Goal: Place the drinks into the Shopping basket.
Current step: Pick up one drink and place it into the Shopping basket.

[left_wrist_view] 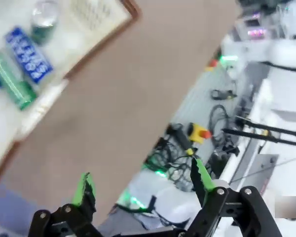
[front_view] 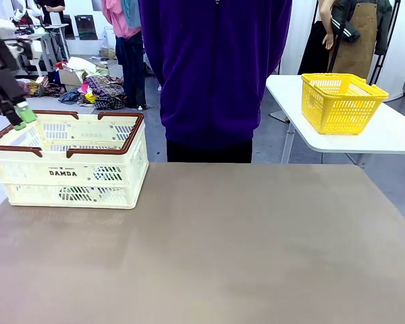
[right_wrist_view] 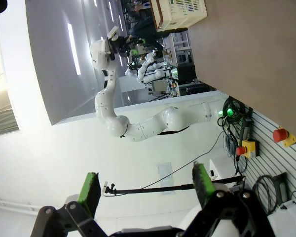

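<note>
Above the near-left rim of the Shopping basket (front_view: 67,165), the left hand (front_view: 20,118) hangs with its fingers apart and nothing between them. Its wrist view shows the drinks inside the basket: a green can (left_wrist_view: 12,81) and a blue can (left_wrist_view: 28,54) lying on their sides, roughly parallel, plus a third can (left_wrist_view: 43,19) seen end-on at the silver top. They lie up and to the left of the left hand, at the picture's far corner, while the fingertips (left_wrist_view: 84,187) point out over the worktop (front_view: 209,243) edge. The right hand (right_wrist_view: 145,190) is also spread wide and empty, well apart from the basket and aimed away from it. Judgement: no can remains on the worktop, so the task looks complete; the left arm is the nearer one.
</note>
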{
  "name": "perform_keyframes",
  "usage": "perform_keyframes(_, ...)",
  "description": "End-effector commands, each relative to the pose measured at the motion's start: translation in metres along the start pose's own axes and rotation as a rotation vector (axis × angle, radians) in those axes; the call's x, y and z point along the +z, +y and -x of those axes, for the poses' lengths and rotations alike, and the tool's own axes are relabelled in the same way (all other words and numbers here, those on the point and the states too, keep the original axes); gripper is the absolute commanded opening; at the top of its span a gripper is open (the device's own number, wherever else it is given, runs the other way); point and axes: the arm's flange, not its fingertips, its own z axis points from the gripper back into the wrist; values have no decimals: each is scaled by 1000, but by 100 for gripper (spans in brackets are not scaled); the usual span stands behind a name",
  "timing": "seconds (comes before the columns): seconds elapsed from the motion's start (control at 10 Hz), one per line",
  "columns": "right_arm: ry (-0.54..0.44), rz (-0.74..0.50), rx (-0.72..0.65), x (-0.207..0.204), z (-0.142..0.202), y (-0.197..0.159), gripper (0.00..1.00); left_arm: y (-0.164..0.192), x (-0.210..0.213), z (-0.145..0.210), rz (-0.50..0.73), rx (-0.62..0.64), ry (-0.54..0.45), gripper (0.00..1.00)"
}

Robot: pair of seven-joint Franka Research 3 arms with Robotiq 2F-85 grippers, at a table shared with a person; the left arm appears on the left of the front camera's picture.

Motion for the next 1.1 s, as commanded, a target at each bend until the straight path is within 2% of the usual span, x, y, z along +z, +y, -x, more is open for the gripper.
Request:
perform_keyframes(0.0,0,-9,-19,-1,1,5,100,-4,-6,35,208,1,-98,100)
perform_keyframes(0.1,0,-9,-19,-1,1,5,100,8,-8,54,315,-71,-83,100)
perform_keyframes(0.2,0,-9,-19,-1,1,5,100,32,-10,70,498,-12,-247,100)
perform_keyframes(0.3,0,-9,-19,-1,1,5,100,54,-4,77,609,227,-480,100)
perform_keyframes(0.4,0,-9,-19,-1,1,5,100,64,5,88,668,431,-664,100)
perform_keyframes(0.5,0,-9,-19,-1,1,5,100,65,11,100,736,514,-758,100)
perform_keyframes(0.6,0,-9,-19,-1,1,5,100,66,17,107,774,538,-808,100)
perform_keyframes(0.7,0,-9,-19,-1,1,5,100,80,0,110,588,273,-424,100)
perform_keyframes(1.0,0,-9,-19,-1,1,5,100,80,0,110,588,273,-424,100)
